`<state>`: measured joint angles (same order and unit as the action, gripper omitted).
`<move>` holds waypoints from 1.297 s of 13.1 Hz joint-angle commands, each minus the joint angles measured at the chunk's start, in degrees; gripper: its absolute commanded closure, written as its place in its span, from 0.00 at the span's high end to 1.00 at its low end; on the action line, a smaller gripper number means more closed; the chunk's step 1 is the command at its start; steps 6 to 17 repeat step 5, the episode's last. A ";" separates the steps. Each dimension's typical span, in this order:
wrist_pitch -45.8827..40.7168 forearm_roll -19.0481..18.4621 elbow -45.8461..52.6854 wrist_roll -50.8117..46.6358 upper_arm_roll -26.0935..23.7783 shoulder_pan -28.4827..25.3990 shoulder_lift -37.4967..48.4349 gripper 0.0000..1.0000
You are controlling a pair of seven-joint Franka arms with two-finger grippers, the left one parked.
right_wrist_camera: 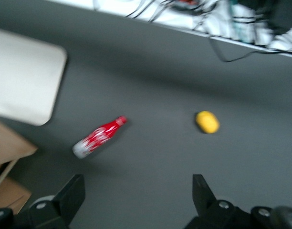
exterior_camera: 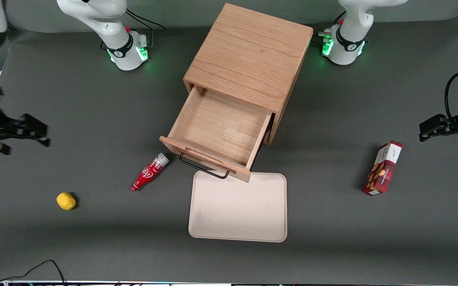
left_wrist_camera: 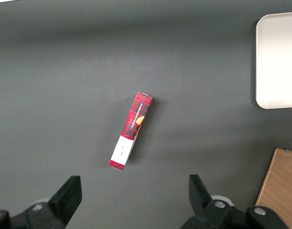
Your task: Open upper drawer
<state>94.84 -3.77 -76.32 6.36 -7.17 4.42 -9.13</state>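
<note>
The oak cabinet (exterior_camera: 249, 55) stands mid-table. Its upper drawer (exterior_camera: 219, 127) is pulled well out toward the front camera, and the bare wooden inside shows with nothing in it. The thin black wire handle (exterior_camera: 205, 169) hangs on the drawer front, over the tray's edge. My gripper (exterior_camera: 43, 135) hovers above the table at the working arm's end, well apart from the drawer and handle. In the right wrist view the gripper (right_wrist_camera: 136, 193) is open, with only grey table between its dark fingers (right_wrist_camera: 72, 195). A piece of the oak wood (right_wrist_camera: 7, 148) also shows there.
A red bottle (exterior_camera: 149, 172) (right_wrist_camera: 99, 137) lies beside the drawer front. A yellow object (exterior_camera: 66, 201) (right_wrist_camera: 207, 122) sits nearer the front camera than my gripper. A pale tray (exterior_camera: 237, 206) lies in front of the drawer. A red box (exterior_camera: 383, 168) (left_wrist_camera: 131, 130) lies toward the parked arm's end.
</note>
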 commanded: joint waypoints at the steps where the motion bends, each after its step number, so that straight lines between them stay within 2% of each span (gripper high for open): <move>1: 5.35 0.96 -11.90 0.06 4.96 -0.64 8.67 1.00; 4: 1.15 2.19 -9.73 -0.03 7.78 -0.73 8.51 1.00; 17: 0.96 2.10 -9.63 -0.29 7.70 -0.82 8.60 1.00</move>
